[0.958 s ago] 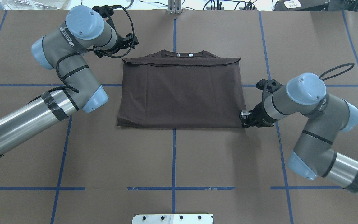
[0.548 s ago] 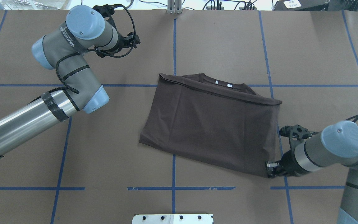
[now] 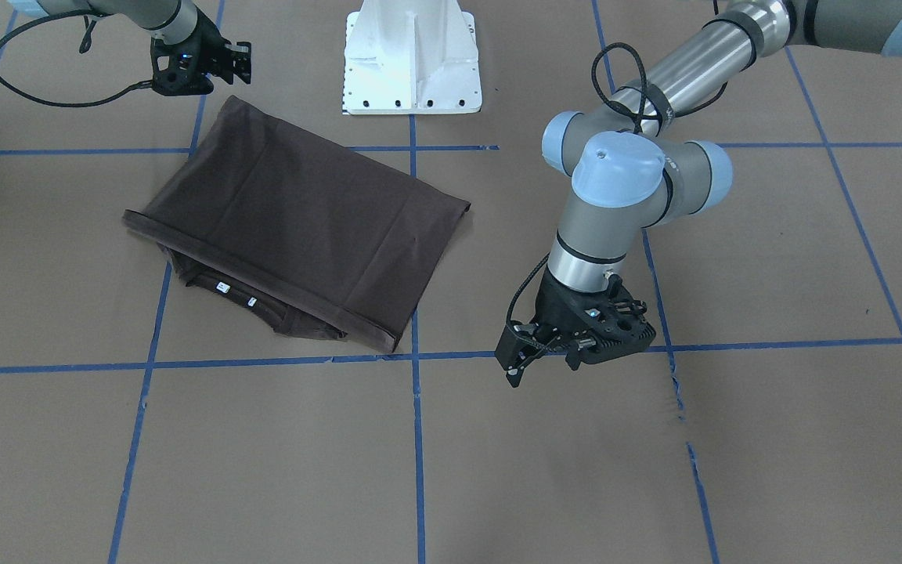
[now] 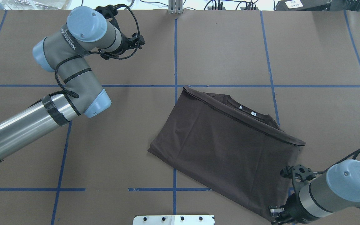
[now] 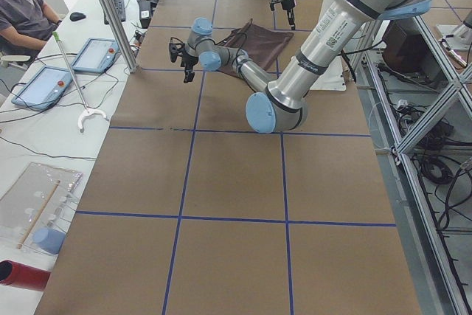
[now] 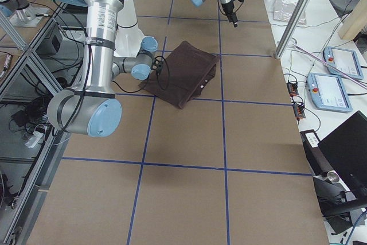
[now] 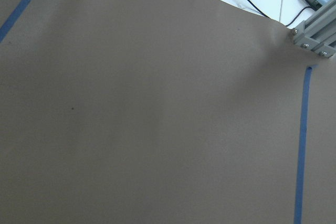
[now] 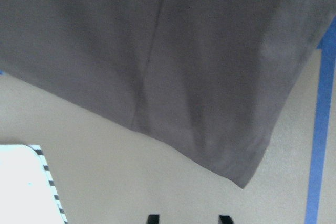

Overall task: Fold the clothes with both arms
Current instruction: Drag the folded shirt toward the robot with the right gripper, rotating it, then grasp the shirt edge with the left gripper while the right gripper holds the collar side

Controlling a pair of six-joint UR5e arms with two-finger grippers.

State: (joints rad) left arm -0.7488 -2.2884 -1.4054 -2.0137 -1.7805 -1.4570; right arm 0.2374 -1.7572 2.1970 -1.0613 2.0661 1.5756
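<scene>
A: Where is the shirt (image 4: 227,150)?
B: Folded, askew on the table (image 4: 105,156) near the base (image 4: 173,219). The right gripper (image 3: 243,64) is spread, empty (corner just beyond); the left gripper (image 3: 515,366) is wide open.
A: Risk?
B: Layers may be pulled apart by one-cornered dragging — it was dragged and turned here moments ago.

T-shirt (image 4: 227,150) dragged toward robot, rotated; right fingers (image 8: 153,219) followed its corner.

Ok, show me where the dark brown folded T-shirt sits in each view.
Exterior front-facing: dark brown folded T-shirt, left of centre.
Overhead exterior: lower right.
Exterior left: far, top centre.
Exterior right: centre-left.
Left wrist-mounted: not in it.
Right wrist-mounted: fills the top.
Shared landmark: white pedestal base.
</scene>
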